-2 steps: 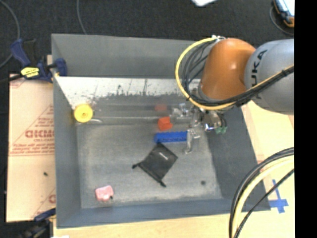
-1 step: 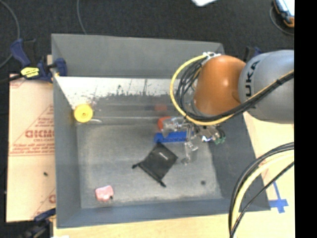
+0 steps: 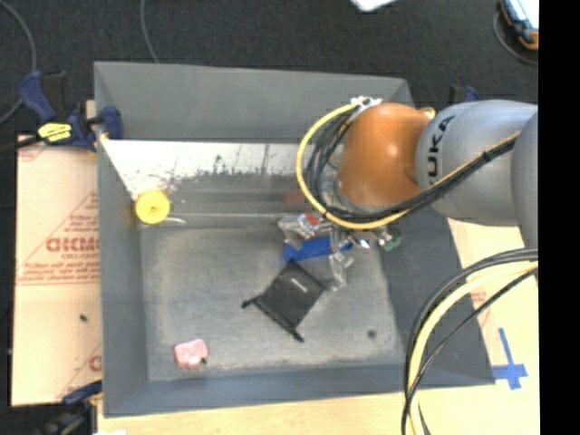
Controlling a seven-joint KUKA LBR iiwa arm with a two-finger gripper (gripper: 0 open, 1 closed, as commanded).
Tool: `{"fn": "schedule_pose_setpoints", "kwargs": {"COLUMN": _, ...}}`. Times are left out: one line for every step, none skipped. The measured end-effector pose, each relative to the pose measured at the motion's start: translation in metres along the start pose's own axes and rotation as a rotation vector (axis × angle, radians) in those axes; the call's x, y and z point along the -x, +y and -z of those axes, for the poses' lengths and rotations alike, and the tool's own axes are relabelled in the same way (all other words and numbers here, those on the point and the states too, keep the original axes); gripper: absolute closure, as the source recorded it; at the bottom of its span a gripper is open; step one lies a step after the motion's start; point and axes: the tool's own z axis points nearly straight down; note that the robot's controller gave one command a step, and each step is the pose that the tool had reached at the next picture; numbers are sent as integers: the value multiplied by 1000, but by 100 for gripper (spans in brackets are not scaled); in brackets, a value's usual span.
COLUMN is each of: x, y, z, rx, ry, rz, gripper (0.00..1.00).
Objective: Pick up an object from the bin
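My gripper [image 3: 333, 246] hangs below the arm's orange cover, right of the bin's middle and low over the floor. A small blue thing [image 3: 306, 250] lies right against the gripper's metal parts, on its left side; whether it is gripped is hidden. A flat black rectangular thing [image 3: 292, 299] lies just below and left of the gripper, with its upper right corner close to it.
A yellow round thing [image 3: 152, 207] sits against the far wall at the bin's left. A small pink lump [image 3: 190, 354] lies in the near left corner. The arm covers the bin's right back part.
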Motion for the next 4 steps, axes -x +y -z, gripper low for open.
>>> {"fn": "schedule_pose_setpoints", "kwargs": {"x": -8, "y": 2, "z": 2, "rx": -2, "ry": 2, "rz": 207, "gripper": 100}}
{"fn": "schedule_pose_setpoints", "kwargs": {"x": -9, "y": 2, "z": 2, "rx": -1, "ry": 2, "rz": 205, "gripper": 100}}
{"fn": "schedule_pose_setpoints", "kwargs": {"x": -23, "y": 6, "z": 1, "rx": -11, "ry": -11, "rz": 242, "gripper": 100}}
{"fn": "schedule_pose_setpoints", "kwargs": {"x": -14, "y": 11, "z": 1, "rx": -12, "ry": -8, "rz": 239, "gripper": 100}}
